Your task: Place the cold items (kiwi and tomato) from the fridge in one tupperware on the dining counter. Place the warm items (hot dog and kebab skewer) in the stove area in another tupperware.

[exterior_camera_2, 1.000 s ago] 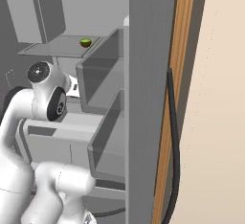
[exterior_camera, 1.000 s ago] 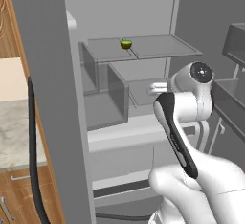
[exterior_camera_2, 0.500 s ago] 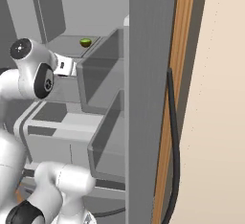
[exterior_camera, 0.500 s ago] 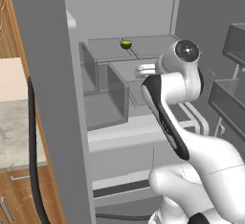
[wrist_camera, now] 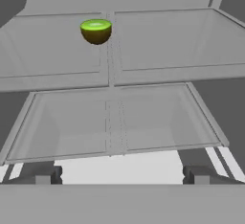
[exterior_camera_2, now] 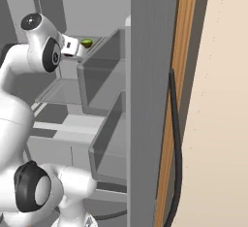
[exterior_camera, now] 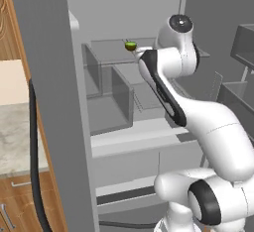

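1. The white arm's two-finger gripper (wrist_camera: 122, 174) has its jaws spread wide and nothing between them; just the two dark fingertips (wrist_camera: 47, 174) show, cut off by the hand view's bottom edge.
2. The halved green kiwi (wrist_camera: 96, 30) sits ahead of the hand, left of its centre line, well apart from the tips.
3. It rests on the clear glass fridge shelf (wrist_camera: 158, 41).
4. From the base views the gripper shows past the wrist; the kiwi (exterior_camera: 130, 45) (exterior_camera_2: 86, 42) peeks out just beyond it.

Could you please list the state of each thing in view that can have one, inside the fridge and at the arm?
kiwi: a cut half, flat face up, resting on the upper fridge shelf, not held.
gripper: open, empty, pointed at the shelves short of the kiwi.
fridge: door open, interior exposed.
upper fridge shelf: bears the kiwi.
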Tool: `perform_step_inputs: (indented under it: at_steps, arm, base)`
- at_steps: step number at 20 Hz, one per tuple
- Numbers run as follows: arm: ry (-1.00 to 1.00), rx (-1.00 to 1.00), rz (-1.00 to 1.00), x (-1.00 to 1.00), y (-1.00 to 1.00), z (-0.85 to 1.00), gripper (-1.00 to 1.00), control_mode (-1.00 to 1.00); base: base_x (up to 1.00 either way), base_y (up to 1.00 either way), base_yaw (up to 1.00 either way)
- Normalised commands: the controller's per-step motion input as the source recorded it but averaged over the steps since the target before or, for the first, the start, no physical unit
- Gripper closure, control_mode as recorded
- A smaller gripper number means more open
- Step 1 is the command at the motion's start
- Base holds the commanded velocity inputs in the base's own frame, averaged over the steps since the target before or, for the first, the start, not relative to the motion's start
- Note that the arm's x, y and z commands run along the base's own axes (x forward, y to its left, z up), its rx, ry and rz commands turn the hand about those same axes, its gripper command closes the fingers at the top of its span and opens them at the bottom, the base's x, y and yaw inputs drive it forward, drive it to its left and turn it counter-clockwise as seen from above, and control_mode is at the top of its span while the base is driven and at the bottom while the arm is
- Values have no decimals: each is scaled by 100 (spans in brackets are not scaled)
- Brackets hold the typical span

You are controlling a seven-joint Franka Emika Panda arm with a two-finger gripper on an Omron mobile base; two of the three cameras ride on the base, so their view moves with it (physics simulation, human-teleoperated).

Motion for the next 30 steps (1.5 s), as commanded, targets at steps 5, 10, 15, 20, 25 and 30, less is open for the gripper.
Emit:
perform_step_inputs:
  at_steps: [5, 10, 15, 20, 25, 30]
  arm:
    - [12, -1, 0, 65, 14, -6, -100, -100]
    - [1, -6, 0, 46, 11, -29, -100, -100]
    - [-16, 0, 0, 57, -1, -7, -100, -100]
    - [-2, 0, 0, 54, 0, -7, -100, -100]
    - [6, 0, 0, 59, 2, 0, -100, -100]
    - [13, 0, 0, 60, 24, 4, -100, -100]
  base:
    - [0, 0, 0]
    - [0, 0, 0]
    - [0, 0, 0]
    - [0, 0, 0]
    - [0, 0, 0]
    - [0, 0, 0]
